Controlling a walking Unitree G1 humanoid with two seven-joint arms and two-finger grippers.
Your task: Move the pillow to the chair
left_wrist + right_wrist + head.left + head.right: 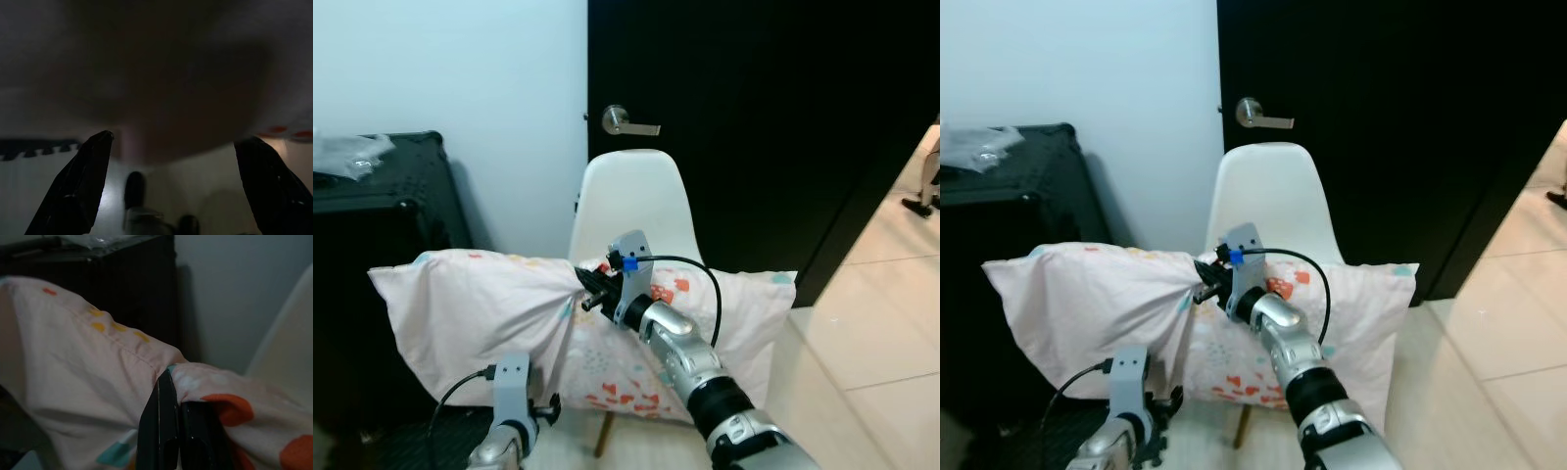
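Right gripper pinched shut on the top seam of the pillow, bunching the fabric mid-edge. Pillow hangs in the air just in front of the white chair, sagging on both sides of the pinch. Left gripper below the pillow's underside, fingers spread wide, holding nothing.

Judgement: light, soft, floppy, no stiffness at all. One-point pinch on thin fabric could slip (cover likely slides over the filling). Better hold: the seam plus support from below near the other end.
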